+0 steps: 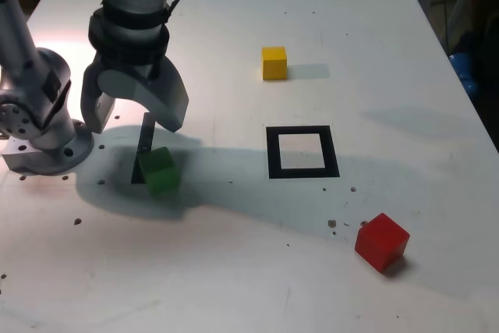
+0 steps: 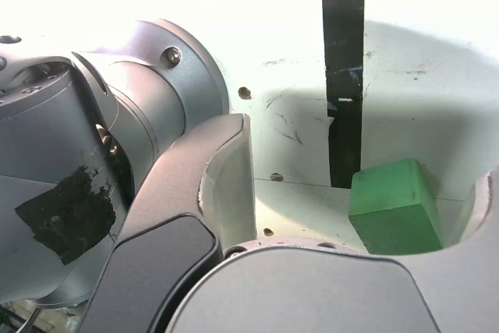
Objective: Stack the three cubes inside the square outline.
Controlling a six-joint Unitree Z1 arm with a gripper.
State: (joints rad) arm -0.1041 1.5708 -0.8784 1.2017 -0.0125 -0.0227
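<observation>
The gripper (image 1: 139, 121) has its jaws wide apart. The green cube (image 1: 159, 171) lies below it, turned slantwise, without longer axis. Beside this cube is the black strip (image 1: 145, 148), nearer the arm's base (image 1: 54, 146).

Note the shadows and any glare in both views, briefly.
Exterior view: broad soft shadow across the white table under the gray metal gripper, covering the green matte cube; small dark shadow beside the red matte cube; pinkish-white glare at upper left. Wrist view: tabletop washed out near the top, shadows beside the black tape strip.
</observation>
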